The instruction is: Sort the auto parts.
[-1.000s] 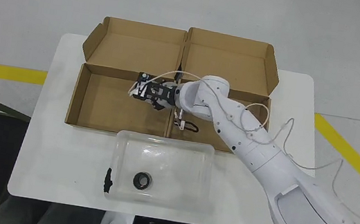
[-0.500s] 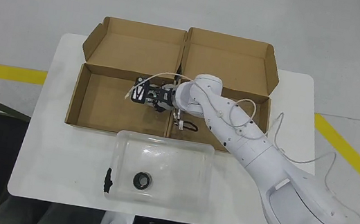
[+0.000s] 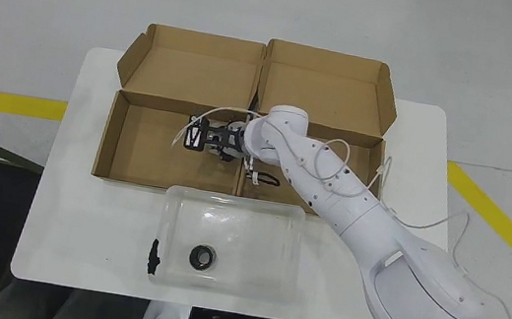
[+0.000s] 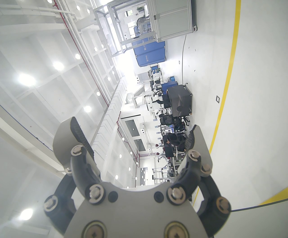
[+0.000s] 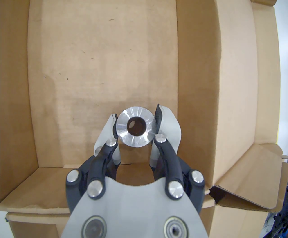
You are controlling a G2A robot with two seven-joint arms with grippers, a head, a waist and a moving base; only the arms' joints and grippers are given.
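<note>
The metal ring [image 5: 126, 128] is a short machined piece with a bore through its middle. We judge it to be stiff, dense for its bulk, and slick on its bright faces. It will not crush, but it could twist or slide out of a loose pinch. The best hold is across its outer rim on opposite sides, and that is how the right jaws have it clamped. In the top view it hangs over the left cardboard box [image 3: 137, 157], near the wall it shares with the right cardboard box [image 3: 336, 157]. We cannot tell how high it is above the box floor. A drop would probably make it roll or bounce.

The left jaws stand apart with nothing between them, pointing out across the hall, a little above level.

At lower centre of the top view, the clear bin [image 3: 237, 218] on the desk [image 3: 69, 211] holds a black ring [image 3: 203, 256], and a small black part [image 3: 153, 259] lies at the bin's left edge.

Since a second ago, the right arm [image 3: 333, 176] has carried the metal ring a little further left over the left box, and its wrist has tipped more steeply downward. The parts by the bin have not moved.
</note>
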